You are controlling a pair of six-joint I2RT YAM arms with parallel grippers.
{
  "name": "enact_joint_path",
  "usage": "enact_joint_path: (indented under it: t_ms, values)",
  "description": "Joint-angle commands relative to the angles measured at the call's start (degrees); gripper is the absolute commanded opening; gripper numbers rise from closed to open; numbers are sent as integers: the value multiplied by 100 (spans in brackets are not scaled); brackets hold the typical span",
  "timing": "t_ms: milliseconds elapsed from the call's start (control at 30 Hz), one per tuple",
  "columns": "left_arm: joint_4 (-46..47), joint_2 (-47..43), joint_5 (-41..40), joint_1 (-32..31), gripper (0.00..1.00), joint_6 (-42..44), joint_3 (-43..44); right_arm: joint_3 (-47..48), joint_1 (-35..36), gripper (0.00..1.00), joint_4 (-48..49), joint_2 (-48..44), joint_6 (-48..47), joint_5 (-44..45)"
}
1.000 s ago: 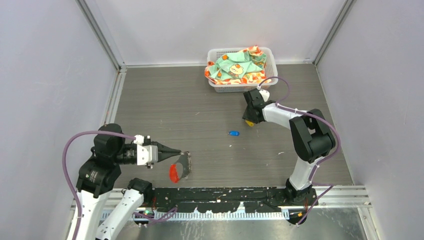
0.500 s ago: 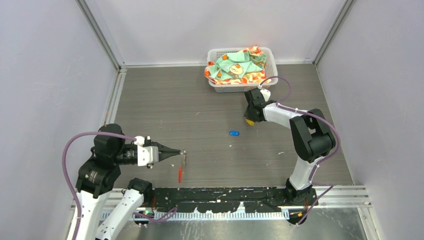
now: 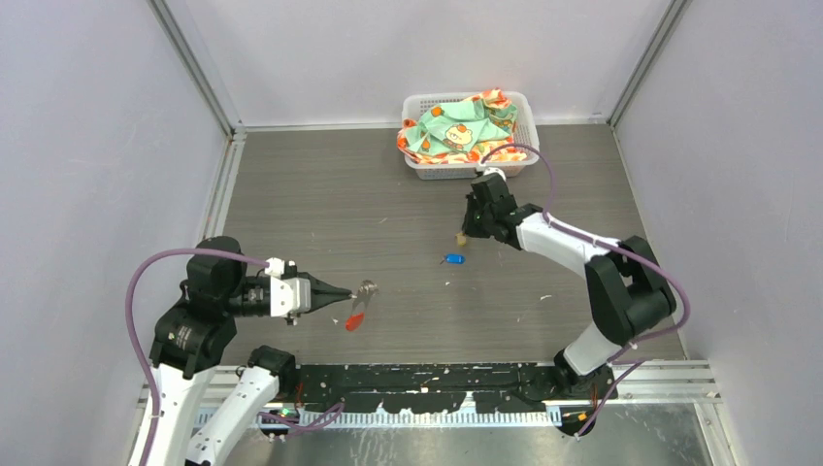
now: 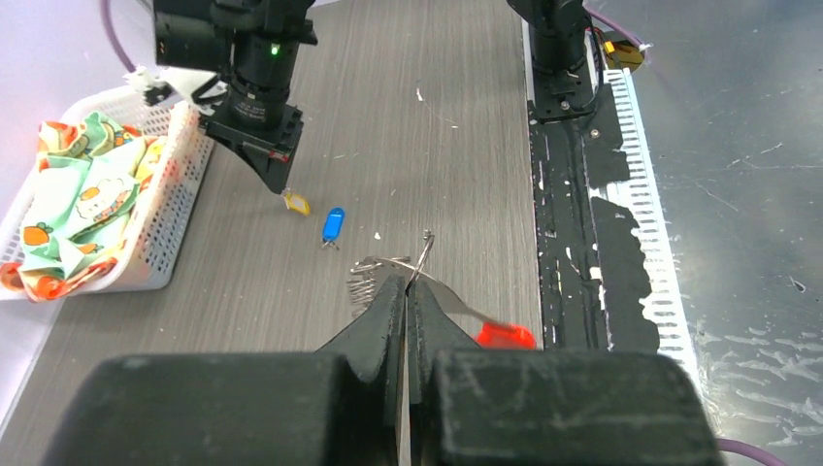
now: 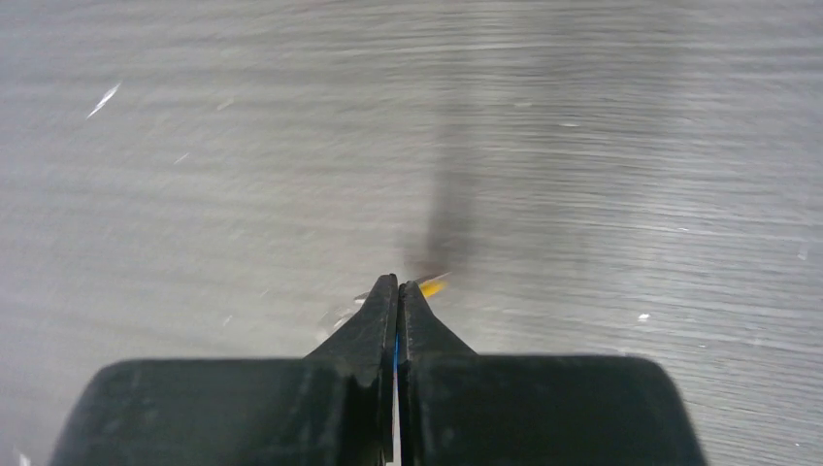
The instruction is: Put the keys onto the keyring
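My left gripper (image 3: pixel 351 291) is shut on the thin grey keyring (image 3: pixel 367 287), which hangs off the table with its red tag (image 3: pixel 355 321) dangling below. In the left wrist view the keyring (image 4: pixel 374 267) sticks out past the pinched fingertips and the red tag (image 4: pixel 505 336) shows to the right. My right gripper (image 3: pixel 466 233) is shut on the yellow-tagged key (image 3: pixel 462 238), whose yellow tip (image 5: pixel 432 285) peeks past the closed jaws. On the table just below it lies the blue-tagged key (image 3: pixel 453 258), free of both grippers.
A white basket (image 3: pixel 417 167) holding patterned cloth stands at the back, behind the right arm. Grey walls close the table in on the left and right. A black strip (image 3: pixel 437 383) runs along the near edge.
My right gripper has shut on the yellow-tagged key and carried it a little left, toward the blue one. The keyring in my left gripper has swung, its red tag shifting right.
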Motion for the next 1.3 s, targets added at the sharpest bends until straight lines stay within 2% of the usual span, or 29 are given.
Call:
enact_joint_path:
  t_ms: [0, 67, 300, 467, 567, 700, 967, 1133, 1267]
  values:
    - [33, 141, 118, 29, 0, -138, 202, -10, 546, 1, -162, -594, -1149, -495]
    - [67, 137, 118, 29, 0, -179, 207, -57, 787, 1, -376, -793, -1344, -656]
    - [108, 106, 60, 29, 0, -225, 242, -238, 1512, 1, -648, -1178, -2050, -2060]
    - [95, 73, 59, 29, 0, -231, 270, -148, 1826, 1, -901, -1123, -2488, -2776]
    - [99, 62, 49, 29, 0, -217, 274, 100, 1857, 1, -1276, -772, -2763, -3072]
    - [95, 66, 43, 29, 0, -214, 302, 607, 1993, 1, -1880, -77, -3059, -2966]
    - [36, -6, 19, 29, 0, -151, 288, 1063, 2205, 2, -1926, 636, -3370, -2400]
    - [15, -6, 20, 29, 0, -92, 287, 1136, 2222, 12, -1833, 735, -3420, -2345]
    - [-53, -39, 25, 29, 0, 10, 289, 1034, 2229, 28, -1722, 652, -3351, -2314]
